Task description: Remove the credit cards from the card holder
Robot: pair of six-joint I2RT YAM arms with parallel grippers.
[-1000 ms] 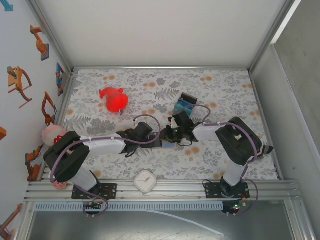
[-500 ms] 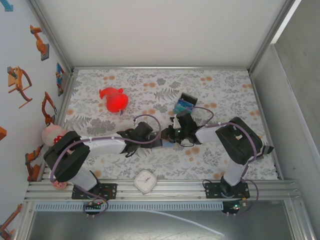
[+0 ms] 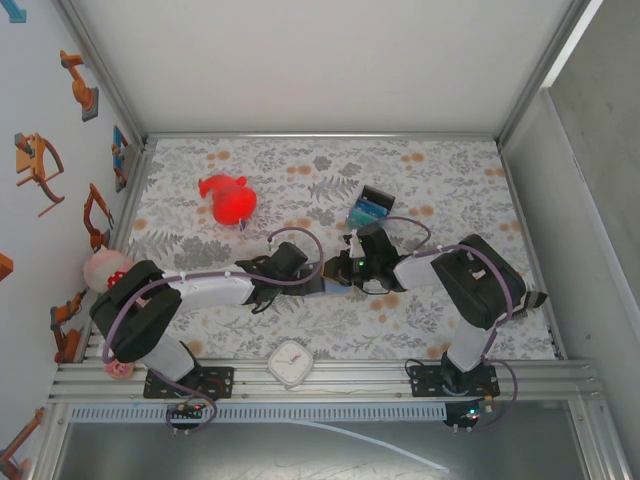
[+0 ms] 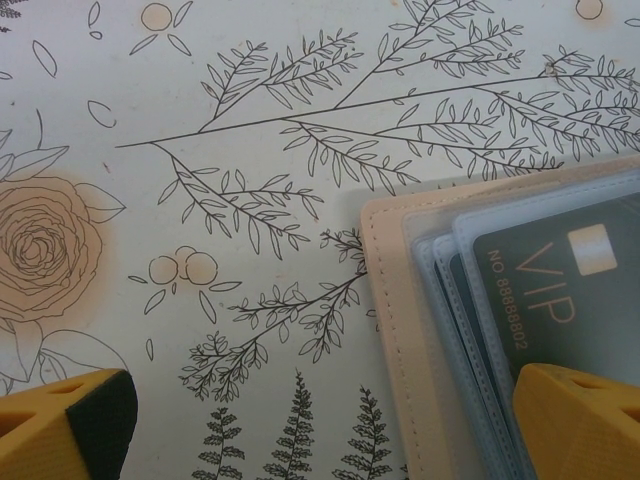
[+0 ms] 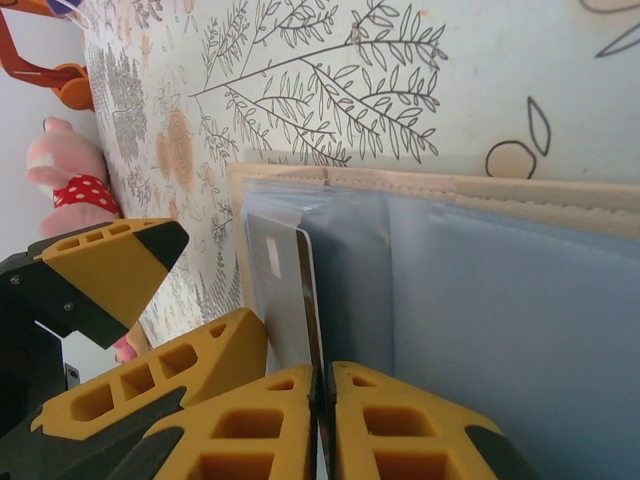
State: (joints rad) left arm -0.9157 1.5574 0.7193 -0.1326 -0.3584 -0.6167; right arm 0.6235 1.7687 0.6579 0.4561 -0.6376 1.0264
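The tan card holder lies open on the floral cloth, with its light blue lining facing up. A dark credit card marked VIP sits in its clear sleeves. My left gripper is open wide, and one yellow fingertip rests over the sleeves. My right gripper is shut on the near edge of a credit card, which stands edge-on out of a sleeve. In the top view the two grippers, left and right, meet at mid-table and cover the holder.
A black-edged blue-and-teal block lies just beyond the right gripper. A red toy sits at the back left, a pink doll at the left edge, and a white clock near the front rail.
The right gripper's jaws have closed further onto the card, and its wrist has shifted slightly to the right. The left arm has stayed almost still.
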